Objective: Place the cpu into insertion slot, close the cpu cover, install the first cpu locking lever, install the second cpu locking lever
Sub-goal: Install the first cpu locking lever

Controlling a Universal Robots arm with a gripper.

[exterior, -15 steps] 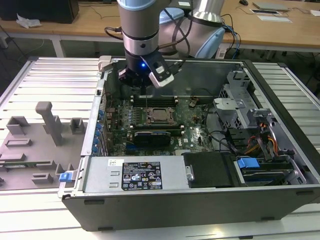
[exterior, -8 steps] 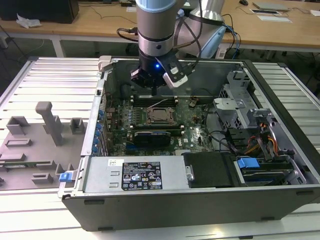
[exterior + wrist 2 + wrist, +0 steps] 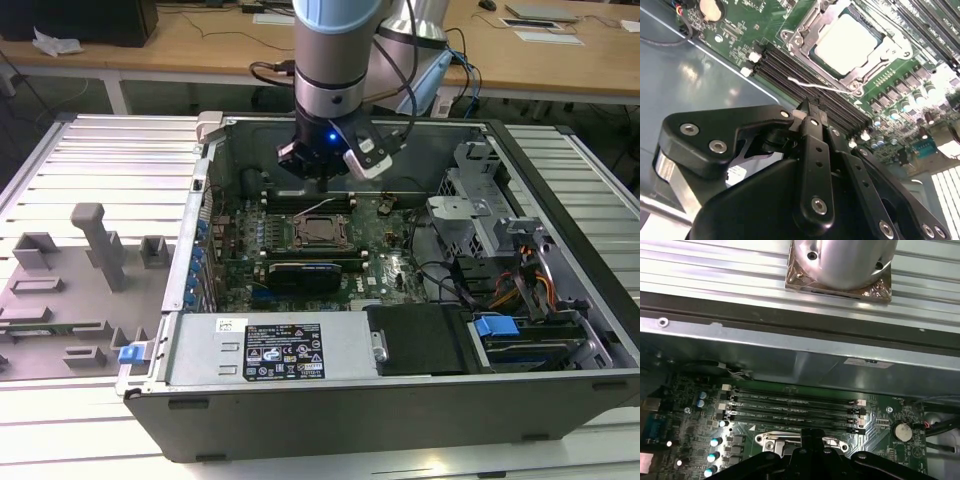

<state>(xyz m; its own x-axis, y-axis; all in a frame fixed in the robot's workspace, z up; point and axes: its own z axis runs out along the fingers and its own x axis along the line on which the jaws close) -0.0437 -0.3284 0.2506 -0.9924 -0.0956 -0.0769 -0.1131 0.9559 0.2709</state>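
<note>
Cpu [image 3: 847, 42] lies flat in the slot [image 3: 300, 240], mid-board in the exterior view, with the cover [image 3: 810, 31] down around its pale top. A thin wire lever [image 3: 822, 87] reaches out over the memory slots [image 3: 785, 62] on the slot's far side, and by the look of it is not latched. The gripper [image 3: 809, 106] hangs just above that lever, its fingers [image 3: 815, 135] drawn together with nothing visible between them; whether the tips touch the wire I cannot tell. The chip is likely light, thin and stiff, with delicate contacts beneath, so only its edges would be safe to grasp. The lever looks slim and springy, apt to slip, and best taken at its bent end.
</note>
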